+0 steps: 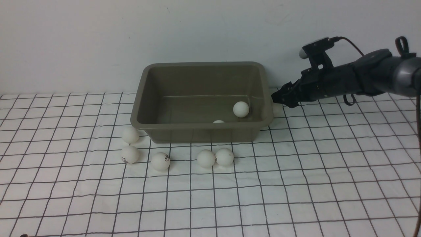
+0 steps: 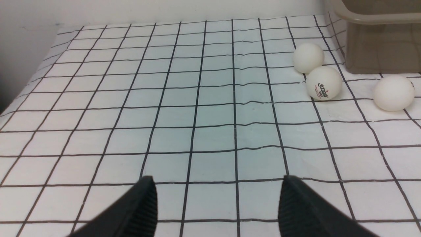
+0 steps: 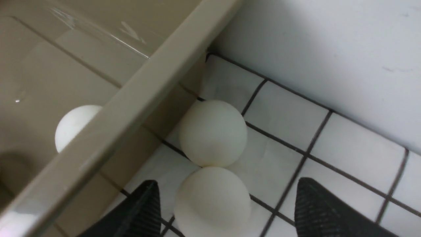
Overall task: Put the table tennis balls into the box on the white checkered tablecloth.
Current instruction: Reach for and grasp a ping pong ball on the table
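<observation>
One white checkered tablecloth [image 1: 296,197], thin black grid, slightly wrinkled, covering the whole surface; plain white wall [image 1: 65,39] behind. At far left, the left gripper [image 2: 217,184], seen only in its own wrist view; black ribbed fingers [image 2: 141,204] spread wide, nothing between them, over bare cloth left of the balls. Small matte white table tennis balls, five on the cloth along the near side of the box: one [image 1: 130,135] at the box's near left corner; one with a dark logo [image 1: 129,154] just nearer; one with a logo [image 1: 160,161] to its right; then one [image 1: 206,158] touching another [image 1: 224,156]. One rectangular olive-grey plastic box [image 1: 202,64], rounded corners, flared rim, mid-cloth toward the wall; two balls inside, one [image 1: 241,109] near the right wall, one [image 1: 218,121] mostly hidden by the near rim. At right, the right gripper [image 1: 279,97], black, low, just beside the box's right rim; fingers spread apart; two further balls on the cloth outside that wall, one [image 3: 213,133] close to the box, the other [image 3: 212,200] against it and lying between the parted fingers, gripped by neither.
</observation>
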`<action>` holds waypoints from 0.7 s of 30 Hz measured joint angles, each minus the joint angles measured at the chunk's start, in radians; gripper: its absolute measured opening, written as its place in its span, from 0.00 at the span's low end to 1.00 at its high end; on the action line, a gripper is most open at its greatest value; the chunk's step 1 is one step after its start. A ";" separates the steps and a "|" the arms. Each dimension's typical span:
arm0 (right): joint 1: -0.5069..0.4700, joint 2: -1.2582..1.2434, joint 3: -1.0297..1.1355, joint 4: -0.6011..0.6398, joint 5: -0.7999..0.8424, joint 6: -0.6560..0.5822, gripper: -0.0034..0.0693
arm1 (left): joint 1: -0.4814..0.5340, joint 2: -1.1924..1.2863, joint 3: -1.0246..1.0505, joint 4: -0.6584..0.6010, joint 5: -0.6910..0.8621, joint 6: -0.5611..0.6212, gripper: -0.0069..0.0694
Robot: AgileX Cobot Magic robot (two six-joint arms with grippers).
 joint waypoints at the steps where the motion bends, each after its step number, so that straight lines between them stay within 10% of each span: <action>1: 0.003 0.000 0.000 0.000 -0.002 -0.001 0.73 | 0.000 0.000 0.000 0.000 0.000 0.000 0.68; 21: 0.019 0.040 0.000 0.016 -0.036 -0.021 0.73 | 0.000 0.000 0.000 0.000 0.000 0.000 0.68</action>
